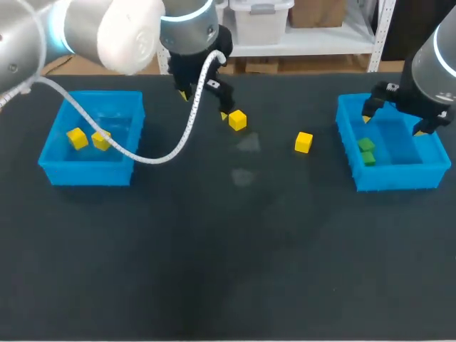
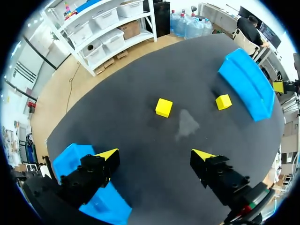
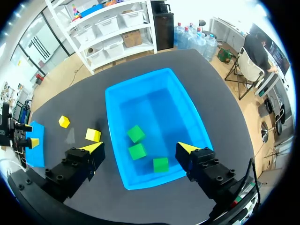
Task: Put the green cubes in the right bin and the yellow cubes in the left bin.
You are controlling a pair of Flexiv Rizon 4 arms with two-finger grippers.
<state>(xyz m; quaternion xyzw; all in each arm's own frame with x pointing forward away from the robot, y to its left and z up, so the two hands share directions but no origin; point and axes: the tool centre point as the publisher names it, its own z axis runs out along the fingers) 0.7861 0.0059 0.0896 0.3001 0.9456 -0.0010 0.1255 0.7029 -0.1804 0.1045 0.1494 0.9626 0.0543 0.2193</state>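
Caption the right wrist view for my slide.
Open right gripper above the right bin, three green cubes inside.

Matt dark table (image 1: 214,271), smooth blue plastic bins (image 1: 85,173), smooth yellow cubes (image 1: 238,120), matt black fingers (image 2: 220,174)

blue right bin (image 1: 399,174) holding three green cubes (image 1: 367,144), right gripper (image 1: 392,125) over it, one yellow cube (image 1: 303,142) near its left, second yellow cube (image 1: 237,120) and left gripper (image 1: 204,105) way farther left
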